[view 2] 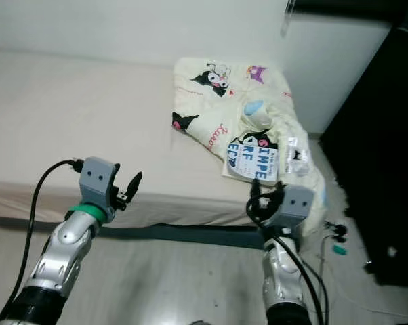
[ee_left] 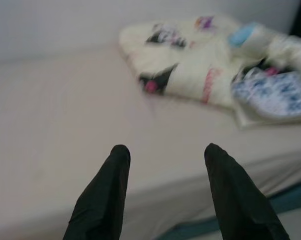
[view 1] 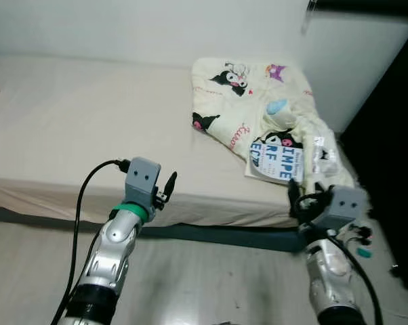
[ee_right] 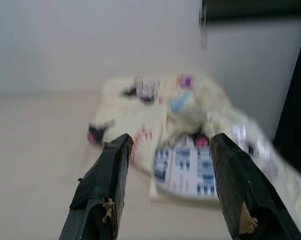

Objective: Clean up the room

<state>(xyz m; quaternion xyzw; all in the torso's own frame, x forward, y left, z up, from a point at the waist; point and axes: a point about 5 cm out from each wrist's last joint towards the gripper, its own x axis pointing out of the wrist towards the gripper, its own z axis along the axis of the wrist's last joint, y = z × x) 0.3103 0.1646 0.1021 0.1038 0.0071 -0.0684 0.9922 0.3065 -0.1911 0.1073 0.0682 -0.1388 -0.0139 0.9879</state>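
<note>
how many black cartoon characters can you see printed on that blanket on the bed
3 clearly. One sits near the blanket's far edge, one at its left edge, one just above the blue-lettered booklet at. Folds may hide more.

A beige bed stands against the white wall. Below it lies a grey floor, with dark furniture at the right.

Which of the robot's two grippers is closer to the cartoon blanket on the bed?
The right gripper; it sits just below the cream cartoon-print blanket, while the left gripper is out by the bare beige mattress.
</note>
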